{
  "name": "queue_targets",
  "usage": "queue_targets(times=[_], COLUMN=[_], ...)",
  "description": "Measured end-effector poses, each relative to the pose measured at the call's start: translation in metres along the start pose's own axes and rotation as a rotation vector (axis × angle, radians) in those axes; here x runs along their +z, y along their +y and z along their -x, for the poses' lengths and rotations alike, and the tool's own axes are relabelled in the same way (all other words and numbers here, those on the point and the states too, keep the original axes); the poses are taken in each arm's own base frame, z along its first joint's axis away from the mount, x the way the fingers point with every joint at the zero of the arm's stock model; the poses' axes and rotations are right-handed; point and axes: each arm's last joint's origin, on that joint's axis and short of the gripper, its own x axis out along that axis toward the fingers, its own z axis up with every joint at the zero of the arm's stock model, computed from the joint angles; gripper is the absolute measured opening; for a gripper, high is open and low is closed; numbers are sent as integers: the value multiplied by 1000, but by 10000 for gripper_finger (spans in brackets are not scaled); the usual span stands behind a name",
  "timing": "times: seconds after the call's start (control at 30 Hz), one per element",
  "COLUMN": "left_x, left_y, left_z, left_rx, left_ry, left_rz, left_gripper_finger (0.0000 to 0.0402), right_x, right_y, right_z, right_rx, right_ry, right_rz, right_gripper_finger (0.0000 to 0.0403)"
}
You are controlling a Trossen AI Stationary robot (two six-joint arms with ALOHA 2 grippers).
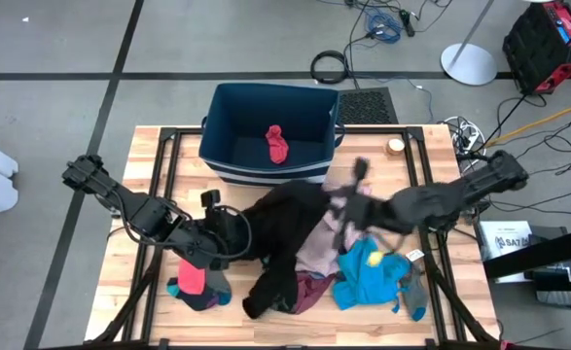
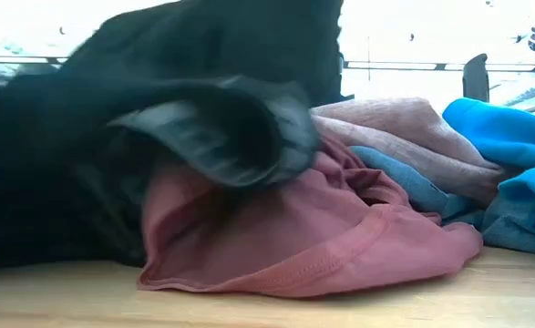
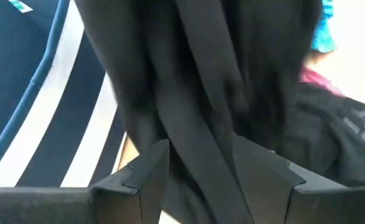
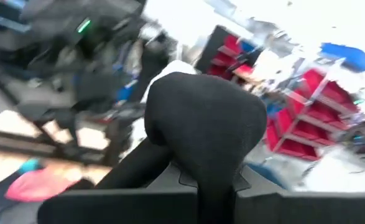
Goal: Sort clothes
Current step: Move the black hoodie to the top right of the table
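Black garment (image 1: 285, 228), limp and drapey, sprawls mid-frame from the left gripper (image 1: 229, 236), whose fingers stand apart around a fold, to the right gripper (image 1: 348, 209), pinched shut on a bunched ridge; a bunch is probably the best hold. Pink (image 1: 314, 248) and blue (image 1: 368, 272) clothes lie tangled lower right; bin (image 1: 229, 124) sits above.

Sock (image 1: 276, 144) in bin (image 1: 225, 112) (behind the clothes (image 1: 300, 255) heaped mid-table (image 1: 152, 165)).
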Motion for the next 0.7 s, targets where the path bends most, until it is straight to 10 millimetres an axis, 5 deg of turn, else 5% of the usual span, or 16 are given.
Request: queue_targets(times=[0.37, 0.7], left_x=[0, 0], left_y=[1, 1], left_z=[0, 0], left_rx=[38, 50], left_ry=[-13, -19], left_rz=[-6, -6], left_gripper_finger=[189, 190], right_x=[56, 73], right_y=[-77, -144], right_z=[88, 138], right_rx=[-254, -572], right_ry=[-232, -438], right_rz=[-19, 15], right_gripper_finger=[1, 0])
